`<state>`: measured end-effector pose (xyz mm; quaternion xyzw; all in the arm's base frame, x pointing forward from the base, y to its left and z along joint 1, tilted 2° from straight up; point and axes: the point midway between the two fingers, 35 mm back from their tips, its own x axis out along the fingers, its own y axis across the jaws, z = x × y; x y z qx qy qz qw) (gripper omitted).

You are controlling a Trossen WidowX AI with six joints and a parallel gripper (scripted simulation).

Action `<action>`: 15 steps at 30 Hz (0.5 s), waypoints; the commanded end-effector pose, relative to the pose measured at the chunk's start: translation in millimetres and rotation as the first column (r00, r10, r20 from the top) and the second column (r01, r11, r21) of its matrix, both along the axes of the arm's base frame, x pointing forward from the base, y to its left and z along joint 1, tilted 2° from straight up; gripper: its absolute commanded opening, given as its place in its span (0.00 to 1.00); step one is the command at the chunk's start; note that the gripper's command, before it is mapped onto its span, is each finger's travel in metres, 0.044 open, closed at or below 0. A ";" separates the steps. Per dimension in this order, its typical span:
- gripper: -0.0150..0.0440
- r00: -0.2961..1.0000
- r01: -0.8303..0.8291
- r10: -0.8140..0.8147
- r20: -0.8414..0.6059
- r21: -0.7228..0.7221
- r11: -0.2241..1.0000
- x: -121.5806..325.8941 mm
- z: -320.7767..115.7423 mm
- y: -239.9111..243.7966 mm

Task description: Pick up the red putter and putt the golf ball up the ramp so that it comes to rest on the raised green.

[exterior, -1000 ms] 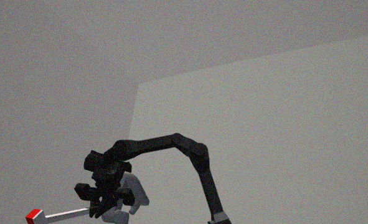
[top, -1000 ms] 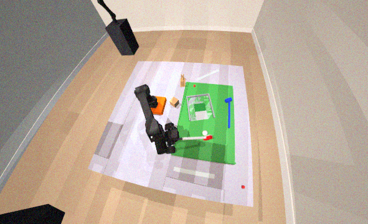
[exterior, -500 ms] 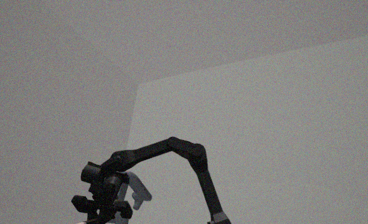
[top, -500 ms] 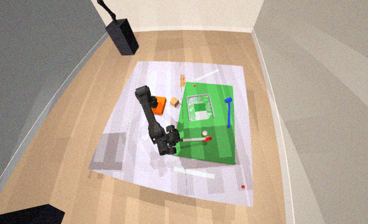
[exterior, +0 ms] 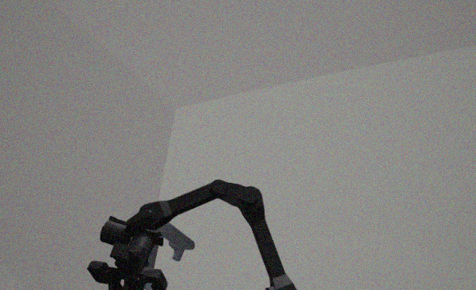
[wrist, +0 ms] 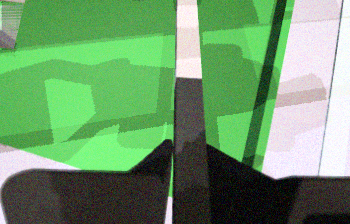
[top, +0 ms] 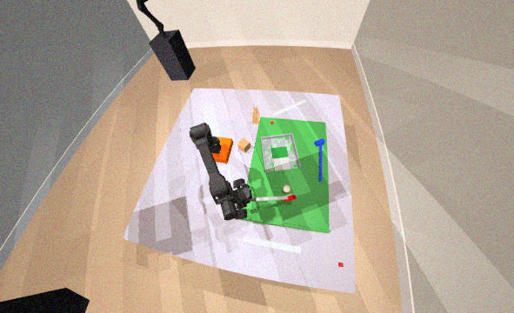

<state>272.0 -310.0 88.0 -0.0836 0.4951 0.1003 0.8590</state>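
The red putter has a red head [top: 290, 197], a white shaft [top: 271, 199] [wrist: 188, 40] and a dark grip [wrist: 190, 110]. My gripper [top: 250, 199] [wrist: 182, 146] is shut on the dark grip, left of the mat's lower part in the top view. The shaft reaches right over the mat. The white golf ball [top: 286, 189] is just above the head in that view, with a small gap between; it does not show in the wrist view. The raised green [top: 279, 152] is a dark green square inside a grey frame [top: 298, 159], with the pale ramp [top: 282, 163] on its ball side.
A blue putter [top: 321, 163] lies along the right of the green mat [top: 309, 217]. Left of the mat are an orange block [top: 224, 149] and a wooden cube [top: 243, 145]. A small wooden item [top: 256, 116] is at its upper left. White strips [top: 271, 245] [top: 289, 108] lie beyond both ends.
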 end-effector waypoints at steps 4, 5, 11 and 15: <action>0.25 1.000 -0.001 0.001 0.005 0.007 1.000 1.3 -10.7 0.7; 0.25 1.000 -0.001 0.001 0.005 0.007 1.000 1.3 -10.7 0.7; 0.25 1.000 -0.001 0.001 -0.001 0.001 1.000 0.1 -7.1 0.2; 0.25 1.000 -0.001 0.001 -0.001 0.001 1.000 0.3 -7.1 -0.2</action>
